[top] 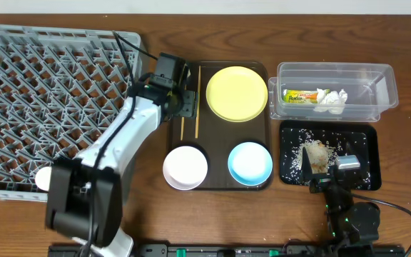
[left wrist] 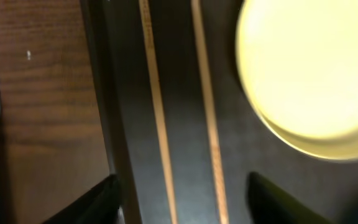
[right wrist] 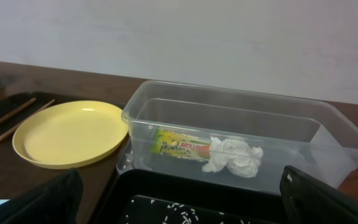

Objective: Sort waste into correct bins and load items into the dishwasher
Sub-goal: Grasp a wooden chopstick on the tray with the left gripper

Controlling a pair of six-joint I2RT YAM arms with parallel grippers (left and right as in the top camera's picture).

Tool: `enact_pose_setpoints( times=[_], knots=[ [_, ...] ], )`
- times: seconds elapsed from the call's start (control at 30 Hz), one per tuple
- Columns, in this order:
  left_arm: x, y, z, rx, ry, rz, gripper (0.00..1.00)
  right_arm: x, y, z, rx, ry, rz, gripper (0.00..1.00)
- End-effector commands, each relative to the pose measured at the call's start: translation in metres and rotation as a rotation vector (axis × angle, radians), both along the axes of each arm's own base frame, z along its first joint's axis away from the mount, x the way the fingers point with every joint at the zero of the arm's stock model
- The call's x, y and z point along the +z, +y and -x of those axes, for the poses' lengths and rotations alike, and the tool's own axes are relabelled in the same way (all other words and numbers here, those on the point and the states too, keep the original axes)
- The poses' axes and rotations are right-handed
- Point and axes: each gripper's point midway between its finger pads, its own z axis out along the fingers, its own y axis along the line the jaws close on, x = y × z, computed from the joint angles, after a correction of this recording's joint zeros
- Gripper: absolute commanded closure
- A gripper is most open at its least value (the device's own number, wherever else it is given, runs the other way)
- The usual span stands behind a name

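A pair of chopsticks [top: 190,125] lies on the left side of the dark brown serving tray [top: 216,135]. My left gripper [top: 184,103] is open low over them. In the left wrist view its fingers [left wrist: 185,208] straddle both chopsticks [left wrist: 157,112], with the yellow plate [left wrist: 309,74] to the right. The yellow plate [top: 237,93], a white bowl [top: 185,167] and a light blue bowl [top: 250,163] sit on the serving tray. The snack wrapper [top: 300,94] and white tissue [top: 332,100] lie in the clear box [top: 334,66]. My right gripper [top: 327,171] is open and empty over the black tray [top: 355,139].
The grey dish rack [top: 48,107] fills the left of the table. In the right wrist view the gripper [right wrist: 182,205] is above the rice-speckled black tray [right wrist: 166,180], facing the clear box [right wrist: 229,96] with wrapper [right wrist: 179,148] and tissue [right wrist: 232,158].
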Motion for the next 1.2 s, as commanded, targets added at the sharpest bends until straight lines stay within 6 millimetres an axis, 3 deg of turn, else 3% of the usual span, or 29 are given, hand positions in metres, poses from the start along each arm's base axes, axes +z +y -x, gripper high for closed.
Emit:
enact_pose_setpoints(
  times=[0.0, 0.1, 0.2, 0.53, 0.63, 0.73, 0.9, 1.03, 1.17],
  knots=[
    [-0.033, 0.004, -0.011, 0.038, 0.043, -0.042, 0.45, -0.001, -0.002, 0.0, -0.01, -0.001, 0.009, 0.01],
    [-0.054, 0.002, -0.01, 0.031, 0.083, -0.039, 0.56, -0.001, -0.002, 0.0, -0.01, -0.001, 0.009, 0.01],
    [-0.065, -0.002, -0.009, 0.025, 0.107, -0.026, 0.61, -0.001, -0.002, 0.0, -0.01, -0.001, 0.009, 0.01],
    [-0.089, 0.001, -0.003, 0.025, 0.163, -0.047, 0.91, -0.001, -0.002, 0.0, -0.01, -0.001, 0.009, 0.01],
    [-0.086, 0.001, -0.001, 0.026, 0.168, -0.048, 0.94, -0.001, -0.002, 0.0, -0.01, -0.001, 0.009, 0.01],
    [-0.06, 0.005, -0.004, 0.037, 0.145, -0.039, 0.94, -0.001, -0.002, 0.0, -0.01, -0.001, 0.009, 0.01],
    [0.03, 0.026, -0.013, 0.08, 0.019, -0.016, 0.94, -0.001, -0.002, 0.0, -0.01, -0.001, 0.009, 0.01],
    [0.094, 0.079, -0.003, 0.139, -0.111, -0.157, 0.94, -0.001, -0.002, 0.0, -0.01, -0.001, 0.009, 0.01],
    [0.123, 0.136, 0.015, 0.244, -0.148, -0.32, 0.94, -0.001, -0.002, 0.0, -0.01, -0.001, 0.009, 0.01]
  ],
)
